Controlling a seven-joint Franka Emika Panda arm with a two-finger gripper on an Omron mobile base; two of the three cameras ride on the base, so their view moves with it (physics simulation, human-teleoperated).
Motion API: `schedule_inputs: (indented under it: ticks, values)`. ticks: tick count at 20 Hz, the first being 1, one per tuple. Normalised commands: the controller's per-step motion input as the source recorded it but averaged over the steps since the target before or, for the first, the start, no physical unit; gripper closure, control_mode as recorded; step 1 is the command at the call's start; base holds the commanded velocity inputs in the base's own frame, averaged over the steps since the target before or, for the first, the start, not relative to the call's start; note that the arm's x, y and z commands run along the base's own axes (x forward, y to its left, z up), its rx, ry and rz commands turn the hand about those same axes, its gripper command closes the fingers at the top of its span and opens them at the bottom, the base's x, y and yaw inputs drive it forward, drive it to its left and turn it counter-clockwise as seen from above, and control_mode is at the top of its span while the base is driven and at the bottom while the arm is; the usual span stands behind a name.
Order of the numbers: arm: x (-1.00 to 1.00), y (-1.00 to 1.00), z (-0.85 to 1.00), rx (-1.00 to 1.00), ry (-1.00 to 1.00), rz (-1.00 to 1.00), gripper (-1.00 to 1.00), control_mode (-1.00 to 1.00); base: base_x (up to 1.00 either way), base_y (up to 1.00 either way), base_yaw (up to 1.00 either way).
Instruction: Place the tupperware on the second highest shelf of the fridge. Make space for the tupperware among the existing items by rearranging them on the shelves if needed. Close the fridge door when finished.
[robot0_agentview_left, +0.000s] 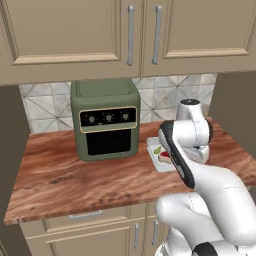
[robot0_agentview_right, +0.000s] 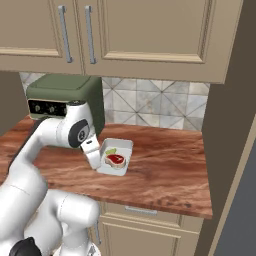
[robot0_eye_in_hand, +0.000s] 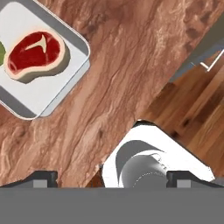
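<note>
Sitting on the wooden bench (robot0_agentview_right: 165, 165), the tupperware (robot0_agentview_right: 116, 156) lies flat about midway from front to back, just to the right of the green countertop oven (robot0_agentview_left: 105, 120). Inside it rest a red raw steak (robot0_eye_in_hand: 36, 51) and a small green piece (robot0_agentview_left: 157, 150) beside the steak. From the hand view, the container (robot0_eye_in_hand: 26, 96) fills the upper left corner, while the tool (robot0_eye_in_hand: 111, 177) hangs above bare wood off to one side of it, touching nothing. Its two dark fingertips (robot0_eye_in_hand: 41, 178) stand wide apart at the bottom of that view, with nothing between them. From the right base view, the arm's wrist hangs just beside the left edge of the container. Beige wall cabinets (robot0_agentview_right: 150, 30) with bar handles hang above, and a tiled wall (robot0_agentview_right: 150, 107) runs behind the bench.
</note>
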Motion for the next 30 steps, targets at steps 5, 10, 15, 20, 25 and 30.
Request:
schedule_inputs:
  ticks: [5,10,15,20,25,30]
  values:
    - [0.55,-0.25,-0.18,0.09,0.09,0.00,-1.00,-1.00,0.00,0.00,0.00]
    - [0.21,-0.21,-0.57,0.10,-0.09,0.00,-1.00,-1.00,0.00,0.00,0.00]
    - [0.02,-0.02,-0.64,0.09,-0.22,0.00,-1.00,-1.00,0.00,0.00,0.00]
    - [0.09,0.00,-0.56,0.06,-0.20,0.00,-1.00,-1.00,0.00,0.00,0.00]
    - [0.25,0.00,-0.33,0.09,-0.05,0.00,-1.00,-1.00,0.00,0.00,0.00]
    - [0.40,-0.05,-0.11,0.10,0.00,0.00,-1.00,-1.00,0.00,0.00,0.00]
